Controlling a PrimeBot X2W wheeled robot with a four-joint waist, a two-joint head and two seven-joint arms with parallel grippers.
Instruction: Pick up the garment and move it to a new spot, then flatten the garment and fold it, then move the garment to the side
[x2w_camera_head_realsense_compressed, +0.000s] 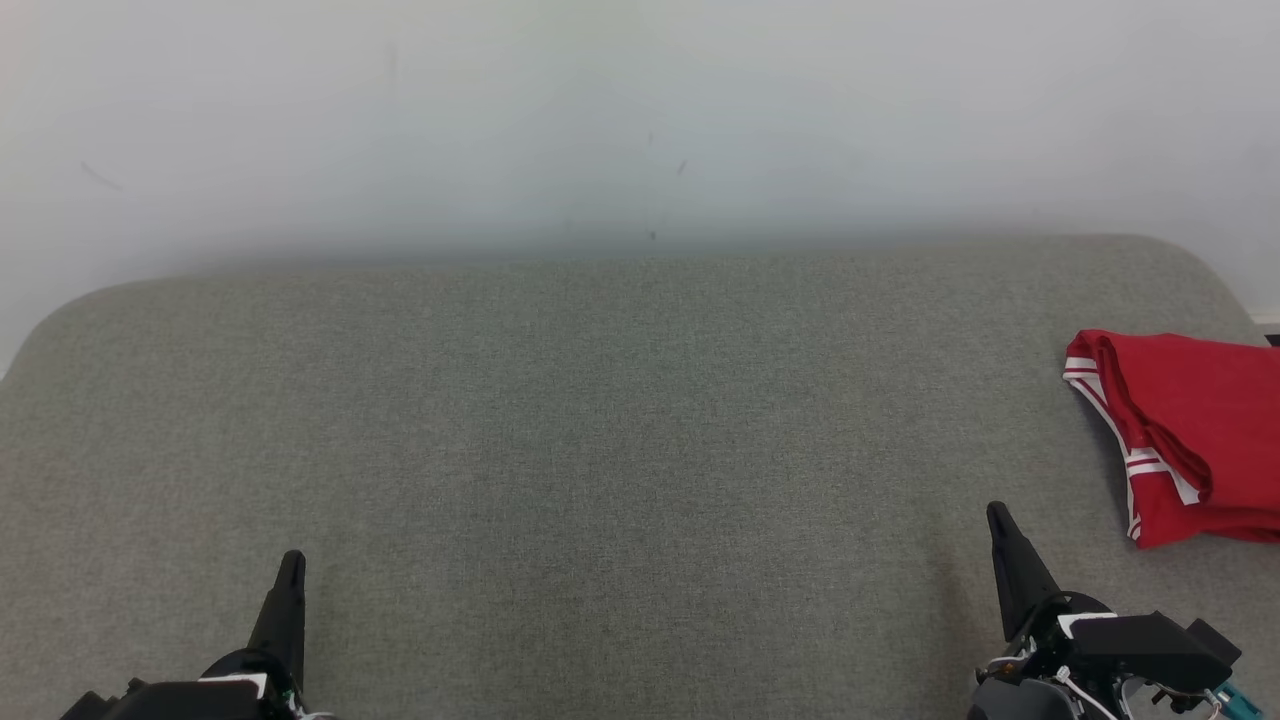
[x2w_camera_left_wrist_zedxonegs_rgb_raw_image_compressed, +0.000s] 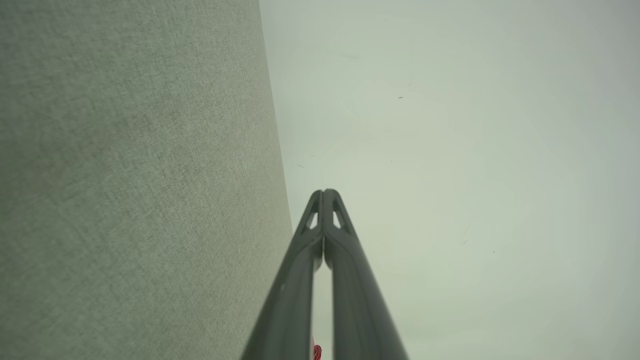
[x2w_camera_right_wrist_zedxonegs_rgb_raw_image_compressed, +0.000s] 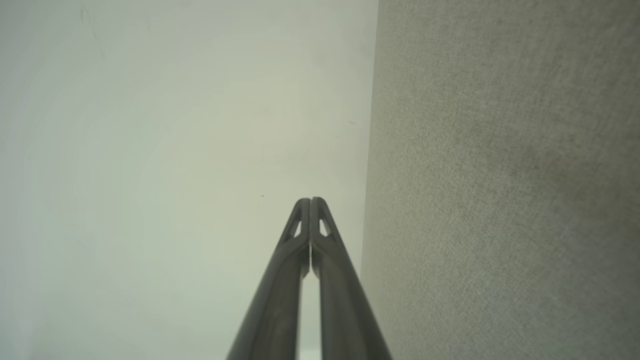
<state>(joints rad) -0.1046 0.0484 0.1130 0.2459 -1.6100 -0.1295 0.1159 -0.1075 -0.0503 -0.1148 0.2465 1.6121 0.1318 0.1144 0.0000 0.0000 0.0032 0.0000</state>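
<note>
A red garment with white stripes along its hem lies folded at the far right edge of the grey fabric surface, partly cut off by the head view's border. My right gripper rests low at the lower right, shut and empty, left of and nearer than the garment. My left gripper sits at the lower left, also shut on nothing. In the wrist views the left gripper and the right gripper each show their tips pressed together. A sliver of red peeks between the left fingers' bases.
A pale wall rises behind the surface's far edge. The surface's rounded corners curve away at the far left and far right. Wide grey fabric stretches between the two grippers.
</note>
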